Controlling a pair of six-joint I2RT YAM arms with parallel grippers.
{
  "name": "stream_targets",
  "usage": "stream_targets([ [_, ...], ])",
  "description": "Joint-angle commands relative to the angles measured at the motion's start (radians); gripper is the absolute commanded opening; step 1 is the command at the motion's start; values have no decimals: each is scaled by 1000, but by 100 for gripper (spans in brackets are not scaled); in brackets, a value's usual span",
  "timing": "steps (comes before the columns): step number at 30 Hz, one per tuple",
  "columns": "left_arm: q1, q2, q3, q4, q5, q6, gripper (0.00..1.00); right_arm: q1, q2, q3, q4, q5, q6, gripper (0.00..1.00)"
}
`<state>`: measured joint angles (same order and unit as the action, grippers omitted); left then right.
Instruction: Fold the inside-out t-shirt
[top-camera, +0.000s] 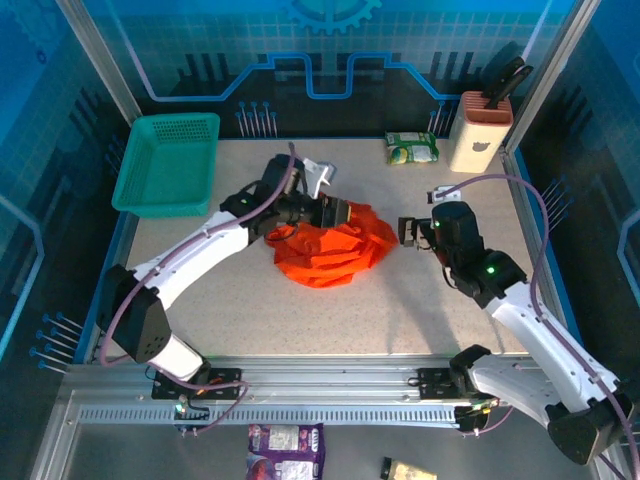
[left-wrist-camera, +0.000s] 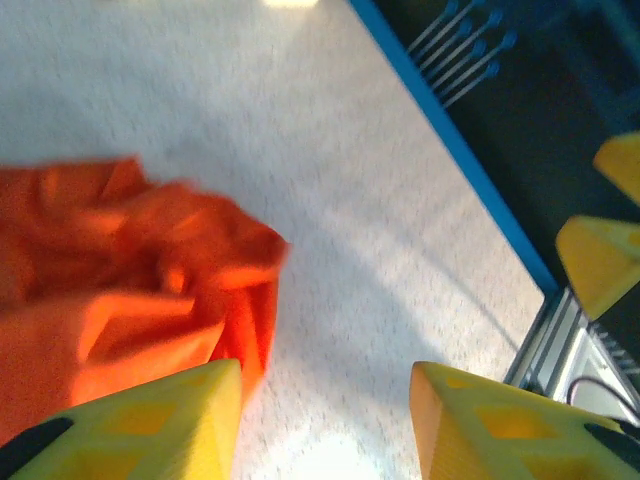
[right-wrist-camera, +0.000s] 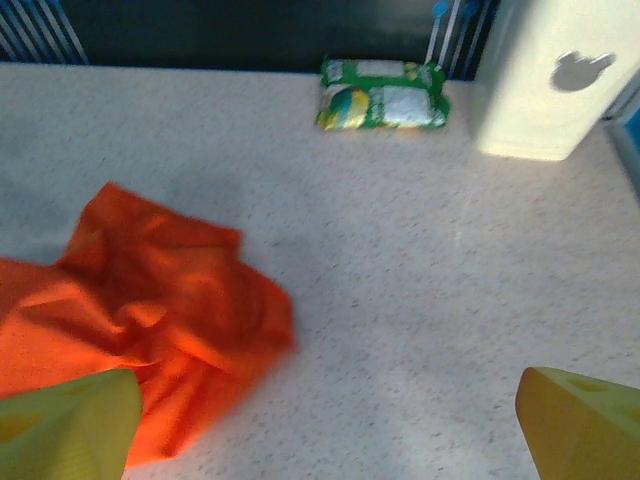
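Note:
The inside-out t-shirt (top-camera: 335, 250) is a crumpled orange heap in the middle of the table, not spread flat. My left gripper (top-camera: 335, 213) hovers at the heap's upper middle. In the left wrist view its yellow fingers (left-wrist-camera: 180, 415) stand apart with bare table between them, the gripper (left-wrist-camera: 325, 385) open and the t-shirt (left-wrist-camera: 120, 270) beside the left finger. My right gripper (top-camera: 408, 232) stands open just right of the heap. In the right wrist view this gripper (right-wrist-camera: 328, 400) has nothing between its fingers, and the t-shirt (right-wrist-camera: 150, 300) lies to the left.
A teal mesh basket (top-camera: 168, 163) sits at the back left. A green packet (top-camera: 412, 149) (right-wrist-camera: 383, 93) and a beige holder (top-camera: 480, 130) (right-wrist-camera: 545, 80) stand at the back right. The table's blue edge (left-wrist-camera: 450, 130) runs close by in the left wrist view.

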<state>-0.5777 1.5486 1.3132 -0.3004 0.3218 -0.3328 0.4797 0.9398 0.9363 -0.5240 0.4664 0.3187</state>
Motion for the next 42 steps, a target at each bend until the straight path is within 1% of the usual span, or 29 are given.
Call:
stream_targets([
  [1,12,-17,-40,19,-112,-43,49,-14,47,5,-27,-137,38,96],
  [5,22,-5,-63,-73,-225,-18,50,-16,125,11,-33,-237,61,92],
  [7,35,16,-66,-127,-284,-11,49,-18,176,12,-26,-293,66,86],
  [9,66,35,-75,-157,-310,-22,49,-20,228,17,-14,-324,70,81],
  [13,160,51,-144,-124,-269,-77,49,-44,332,27,7,-332,89,74],
  [18,228,100,-190,-117,-240,-78,51,-119,459,55,45,-380,71,68],
  [22,242,139,-215,-96,-213,-93,51,-158,589,122,40,-376,26,59],
  [26,240,146,-253,-51,-174,-137,54,-178,703,194,38,-389,-18,54],
  [27,238,143,-268,-43,-167,-144,55,-183,728,213,37,-393,-22,52],
  [29,239,133,-291,-35,-168,-152,56,-192,764,250,28,-398,-28,40],
  [31,239,118,-320,-25,-174,-158,57,-196,774,277,22,-402,-31,27],
  [34,239,117,-335,-30,-203,-158,58,-201,746,300,30,-419,-43,9],
  [36,240,130,-324,-32,-223,-152,59,-207,718,320,16,-419,-45,0],
  [42,240,233,-209,-62,-292,-114,59,-217,594,327,-15,-461,-43,0],
])
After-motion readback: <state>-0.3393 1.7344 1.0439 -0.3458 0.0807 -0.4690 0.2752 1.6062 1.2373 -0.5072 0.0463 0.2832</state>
